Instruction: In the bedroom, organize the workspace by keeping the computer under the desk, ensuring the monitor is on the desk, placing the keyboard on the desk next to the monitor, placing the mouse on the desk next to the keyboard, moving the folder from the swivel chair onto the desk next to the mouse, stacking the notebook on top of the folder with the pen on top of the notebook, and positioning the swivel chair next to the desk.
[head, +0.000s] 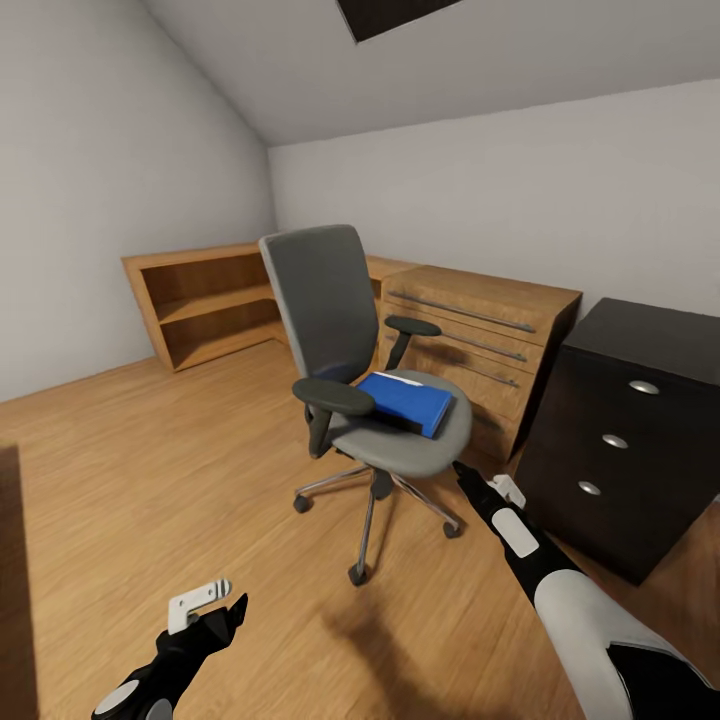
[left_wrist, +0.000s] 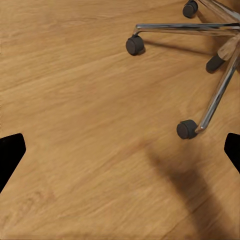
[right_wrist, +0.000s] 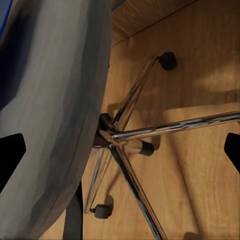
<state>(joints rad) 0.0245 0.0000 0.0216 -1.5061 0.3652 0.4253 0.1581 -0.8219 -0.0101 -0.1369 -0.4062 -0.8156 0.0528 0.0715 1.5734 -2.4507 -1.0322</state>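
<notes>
Folder (head: 408, 400) lay on swivel chair (head: 340, 330) seat; our right gripper (head: 462, 470) reached just beside seat, left gripper (head: 236, 606) well apart; both jaws wide.

A: What did the left wrist camera look at?
B: Light wood floor (left_wrist: 85, 115), with the swivel chair (left_wrist: 215, 97)'s silver legs and black castors spread over it.
A: And the left gripper (left_wrist: 120, 150)?
B: Its dark fingers (left_wrist: 11, 152) stood wide apart, holding nothing, above bare boards beside a soft shadow (left_wrist: 192, 192).
</notes>
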